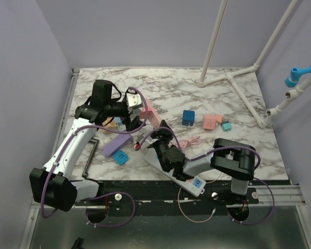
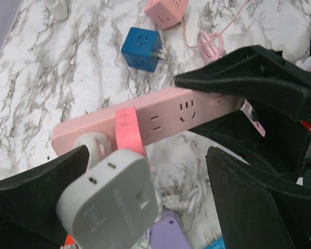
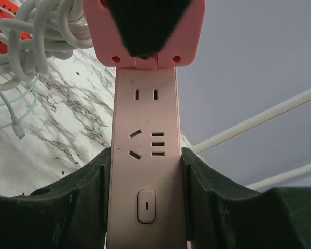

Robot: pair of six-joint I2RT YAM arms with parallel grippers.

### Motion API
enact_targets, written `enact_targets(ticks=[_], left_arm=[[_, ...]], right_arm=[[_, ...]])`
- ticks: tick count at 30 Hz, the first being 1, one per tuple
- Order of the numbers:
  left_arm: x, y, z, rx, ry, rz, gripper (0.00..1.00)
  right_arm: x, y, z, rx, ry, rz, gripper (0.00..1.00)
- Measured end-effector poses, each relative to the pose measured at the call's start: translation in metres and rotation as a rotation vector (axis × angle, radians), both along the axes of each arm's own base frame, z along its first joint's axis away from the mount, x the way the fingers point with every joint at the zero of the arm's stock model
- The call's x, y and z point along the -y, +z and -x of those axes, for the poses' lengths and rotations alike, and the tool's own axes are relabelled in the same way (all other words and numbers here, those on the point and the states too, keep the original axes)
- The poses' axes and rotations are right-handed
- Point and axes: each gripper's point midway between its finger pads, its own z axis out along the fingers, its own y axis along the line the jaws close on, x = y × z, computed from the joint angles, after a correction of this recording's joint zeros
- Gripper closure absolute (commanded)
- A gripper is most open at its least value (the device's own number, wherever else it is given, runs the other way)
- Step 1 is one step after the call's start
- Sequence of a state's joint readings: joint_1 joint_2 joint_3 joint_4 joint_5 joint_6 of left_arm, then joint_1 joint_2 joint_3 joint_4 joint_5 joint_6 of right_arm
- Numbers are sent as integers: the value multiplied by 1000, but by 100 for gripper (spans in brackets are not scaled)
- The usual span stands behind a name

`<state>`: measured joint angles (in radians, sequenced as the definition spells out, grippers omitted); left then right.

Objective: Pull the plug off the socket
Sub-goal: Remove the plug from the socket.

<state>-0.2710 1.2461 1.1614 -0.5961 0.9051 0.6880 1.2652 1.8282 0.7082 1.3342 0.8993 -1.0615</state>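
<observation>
The pink power strip (image 1: pixel 151 118) is lifted off the marble table, and my right gripper (image 1: pixel 158 136) is shut on its switch end. In the right wrist view the strip (image 3: pixel 146 129) is clamped between both fingers (image 3: pixel 88 192). A grey plug (image 2: pixel 111 199) sits at the strip's far end (image 2: pixel 160 116), next to a pink band. My left gripper (image 2: pixel 147 153) is open around it. The plug touches only the left finger (image 2: pixel 36 181), with a wide gap to the right one. I cannot tell whether its pins are in the socket. It also shows in the top view (image 1: pixel 133 102).
A blue cube adapter (image 1: pixel 188 117), a pink cube adapter (image 1: pixel 211 122) and a coiled pink cable (image 1: pixel 189 141) lie to the right. A purple strip (image 1: pixel 116 145) and a blue plug (image 1: pixel 120 157) lie under the left arm. A white strip (image 1: pixel 182 177) lies at the front edge. White pipes (image 1: pixel 233 78) stand at the back.
</observation>
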Motion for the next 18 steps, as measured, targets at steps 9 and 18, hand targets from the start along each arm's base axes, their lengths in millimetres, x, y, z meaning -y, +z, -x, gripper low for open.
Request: enact_targets(ticks=[9,18], left_arm=[[14,9,-17,76,15,17,2],[13,-9,-18,100,52,-23,20]], right_arm=[[-2,0,3,22,-8,15,99],[-1,2,3,28,-16,22,99]])
